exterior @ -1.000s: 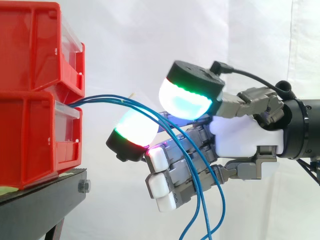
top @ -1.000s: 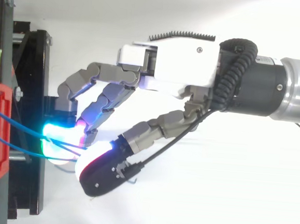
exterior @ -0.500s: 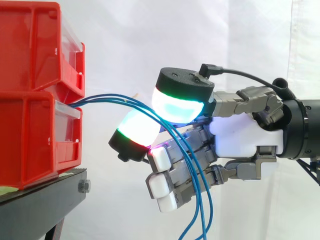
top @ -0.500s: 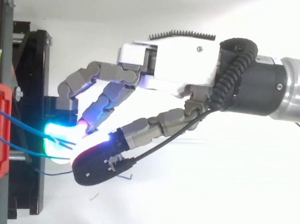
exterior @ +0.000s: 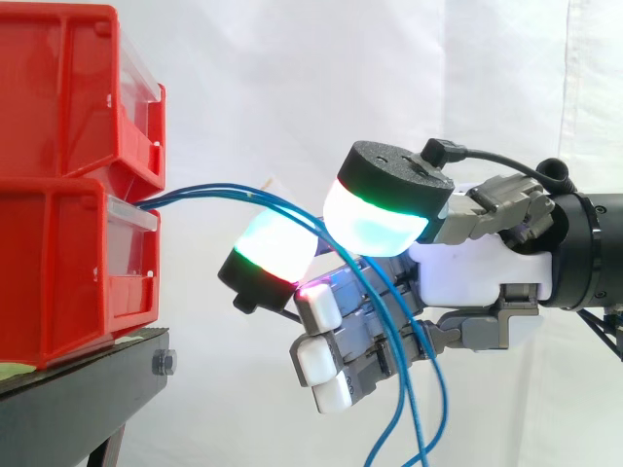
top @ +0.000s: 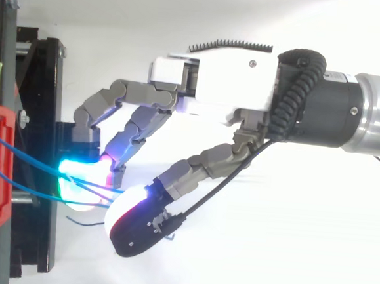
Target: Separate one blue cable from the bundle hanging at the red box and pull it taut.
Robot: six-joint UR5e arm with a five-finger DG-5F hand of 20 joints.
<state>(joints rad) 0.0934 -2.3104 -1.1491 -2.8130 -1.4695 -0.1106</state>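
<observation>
The hand (exterior: 467, 268) sits among the blue cables (exterior: 219, 189) arching out of the lower red box (exterior: 58, 272), whether it pinches any I cannot tell, so it should make sure of only one strand before drawing away.

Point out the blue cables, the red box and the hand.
blue cables (exterior: 170, 197): side view, stretch leaving the box.
red box (exterior: 58, 272): side view, lower bin's side wall.
hand (exterior: 477, 263): side view, white palm.
</observation>
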